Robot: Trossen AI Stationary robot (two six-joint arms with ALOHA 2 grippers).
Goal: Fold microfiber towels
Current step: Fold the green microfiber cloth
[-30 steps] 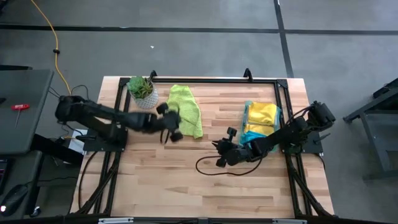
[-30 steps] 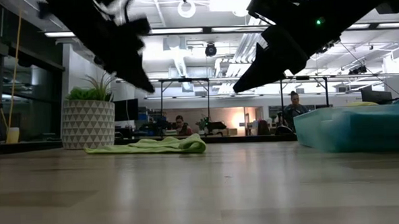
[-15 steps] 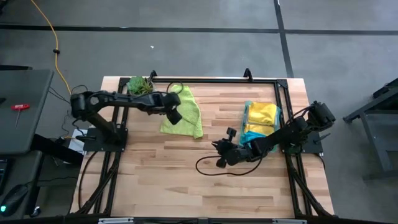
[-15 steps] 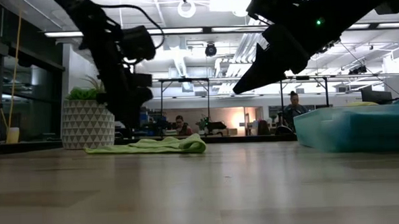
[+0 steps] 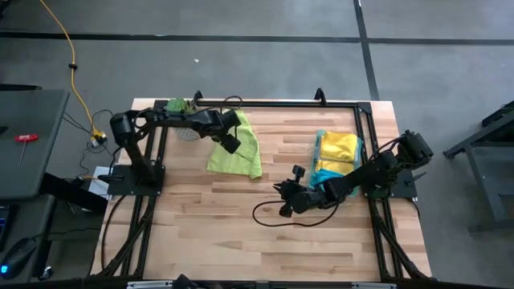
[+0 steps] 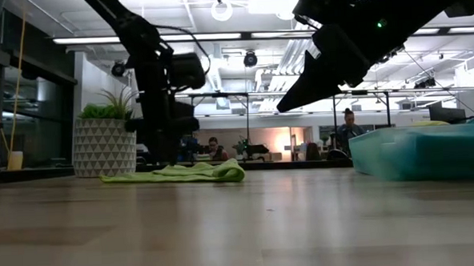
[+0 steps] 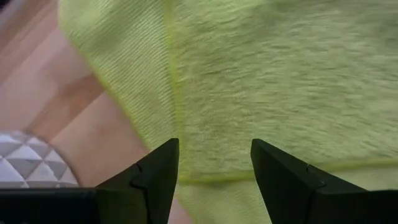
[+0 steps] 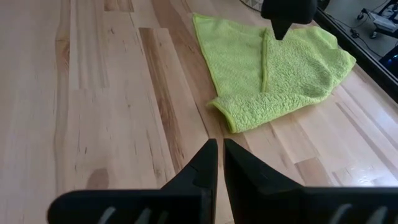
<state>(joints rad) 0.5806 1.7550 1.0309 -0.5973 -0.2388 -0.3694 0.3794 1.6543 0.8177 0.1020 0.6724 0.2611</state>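
A lime green microfiber towel (image 5: 237,144) lies flat on the table's far left part, one flap (image 8: 305,65) folded over it. My left gripper (image 7: 214,149) points steeply down over the towel's far half, fingers open, the cloth filling the gap between them. It also shows in the high view as the left gripper (image 5: 231,143). My right gripper (image 5: 283,210) hangs shut over the table's middle, clear of the wood and touching nothing. A yellow towel (image 5: 339,147) and a teal one (image 5: 324,178) lie in the tray. My left gripper stands open right above the lime towel near the flap's edge (image 8: 267,56), coming from above. Whether its fingertips (image 8: 278,31) touch the cloth, I cannot tell.
A translucent green tray (image 5: 318,160) sits at the right, beside my right arm. A potted plant (image 5: 183,112) stands at the far left corner, just behind my left arm. A black cable loop (image 5: 269,218) on the right arm hangs above the wood. Bare wood fills the near half.
My left arm has swung round toward the table's far edge and now stretches along it. Its gripper has gone from the towel's near left edge toward the far edge and down, ending over the towel's far half. The towel has stayed where it was.
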